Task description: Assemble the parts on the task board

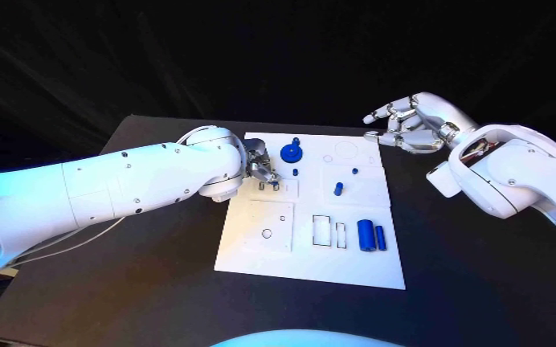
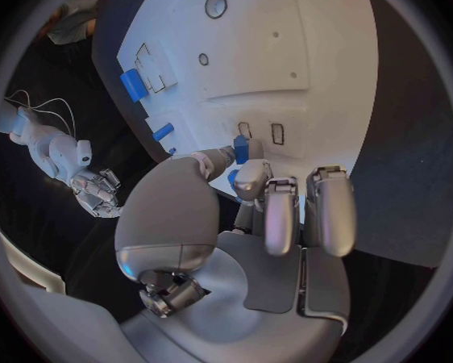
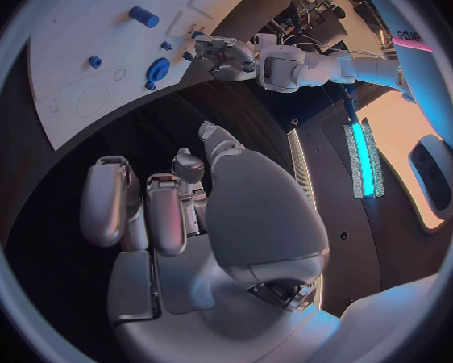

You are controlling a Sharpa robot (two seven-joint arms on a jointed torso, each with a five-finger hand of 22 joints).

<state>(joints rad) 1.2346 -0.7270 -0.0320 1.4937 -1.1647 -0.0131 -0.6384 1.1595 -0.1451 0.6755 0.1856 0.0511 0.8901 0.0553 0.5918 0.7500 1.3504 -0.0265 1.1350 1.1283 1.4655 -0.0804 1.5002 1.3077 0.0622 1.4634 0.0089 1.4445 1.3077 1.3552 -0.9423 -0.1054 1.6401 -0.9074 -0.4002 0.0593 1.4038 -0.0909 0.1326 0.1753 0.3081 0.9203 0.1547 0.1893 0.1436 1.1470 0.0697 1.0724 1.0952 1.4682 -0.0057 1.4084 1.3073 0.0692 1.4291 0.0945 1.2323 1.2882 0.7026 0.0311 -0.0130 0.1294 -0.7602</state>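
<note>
Blue part (image 2: 241, 148) half-hidden behind left hand (image 2: 277, 210)

Head view: dark room, black backdrop, light from above falls on the white board (image 1: 311, 259), which reads bright w/ mild glare. Bluish tint on left arm (image 1: 116, 186). Wrist views: strong fisheye bending at edges, dark vignette round circle. Cyan light strip (image 3: 362, 149) glows; nearby metal fingers (image 3: 105, 210) slightly soft.

No text, label, number or sign can be read here except partial lettering at the top right of the right wrist view.
</note>
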